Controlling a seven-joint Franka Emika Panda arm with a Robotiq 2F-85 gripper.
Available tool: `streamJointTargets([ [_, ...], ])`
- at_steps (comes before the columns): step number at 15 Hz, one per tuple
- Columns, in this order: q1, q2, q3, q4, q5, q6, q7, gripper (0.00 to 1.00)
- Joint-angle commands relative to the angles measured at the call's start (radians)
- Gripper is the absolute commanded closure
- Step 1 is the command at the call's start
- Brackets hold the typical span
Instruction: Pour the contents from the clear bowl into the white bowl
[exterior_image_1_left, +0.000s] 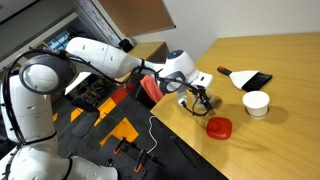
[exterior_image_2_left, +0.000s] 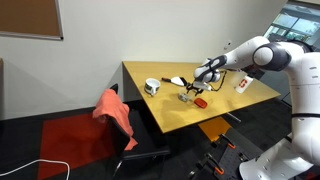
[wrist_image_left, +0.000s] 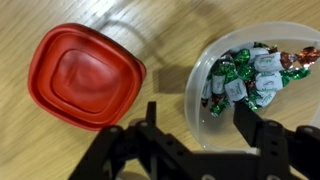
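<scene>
In the wrist view the clear bowl (wrist_image_left: 262, 95) sits on the wooden table and holds the contents (wrist_image_left: 250, 75), a small heap of green and whitish wrapped pieces. My gripper (wrist_image_left: 198, 125) is open and straddles the bowl's near rim, one finger outside it and one finger inside, neither touching. In both exterior views the gripper (exterior_image_1_left: 198, 97) (exterior_image_2_left: 193, 88) is low over the table. The white bowl (exterior_image_1_left: 256, 103) (exterior_image_2_left: 152, 87) stands upright, apart from the gripper. It is out of the wrist view.
A red squarish lid (wrist_image_left: 85, 78) (exterior_image_1_left: 219, 127) (exterior_image_2_left: 200, 101) lies right beside the clear bowl. A black and white brush with a dark handle (exterior_image_1_left: 245, 79) lies behind the white bowl. The table's edge (exterior_image_1_left: 175, 125) is close to the gripper. A chair with a red cloth (exterior_image_2_left: 115, 112) stands beside the table.
</scene>
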Motion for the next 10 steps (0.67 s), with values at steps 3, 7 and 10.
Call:
streamJointTargets([
  [3,0.008,0.039,-0.015,0.051,-0.004,-0.025,0.022,0.66],
  [7,0.013,0.036,-0.019,0.047,-0.007,-0.026,0.023,0.96],
  [10,0.017,-0.003,-0.024,0.029,-0.009,-0.032,0.022,0.97],
])
